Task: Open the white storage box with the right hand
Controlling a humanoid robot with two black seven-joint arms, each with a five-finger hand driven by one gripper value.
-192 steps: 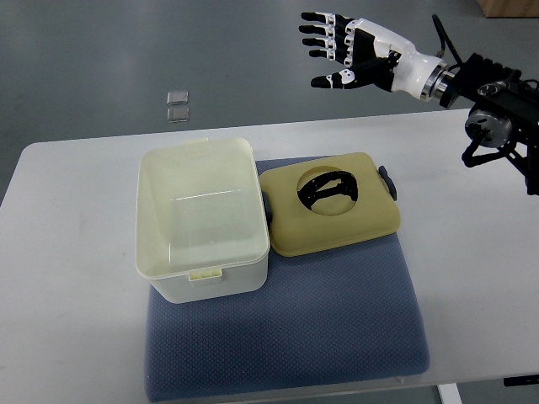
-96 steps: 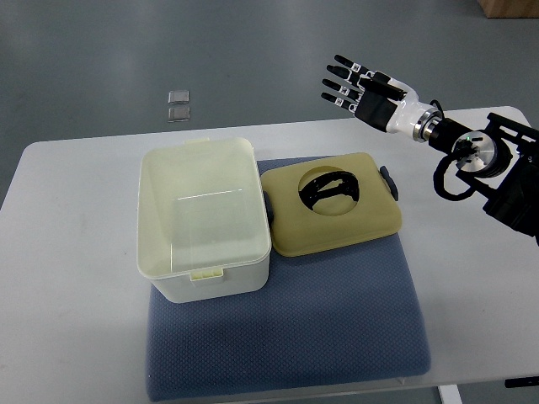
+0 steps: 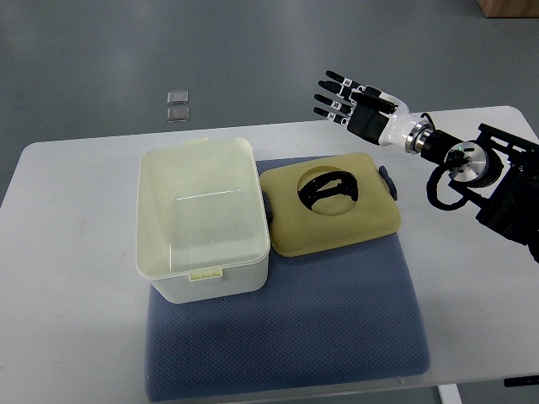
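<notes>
The white storage box (image 3: 202, 220) stands open and empty on the left of a blue mat (image 3: 286, 337). Its beige lid (image 3: 330, 215), with a black handle in a round recess, lies flat on the mat just right of the box, touching its side. My right hand (image 3: 347, 102) hovers above the table's far edge, behind the lid and apart from it. Its fingers are spread and hold nothing. The right arm comes in from the right edge. The left arm is out of view.
The white table (image 3: 67, 278) carries the mat. Two small clear squares (image 3: 177, 105) lie on the grey floor beyond the table's far edge.
My right hand has moved down and to the right, closer to the table's far edge, and has turned its palm toward me. The box and lid have not moved.
</notes>
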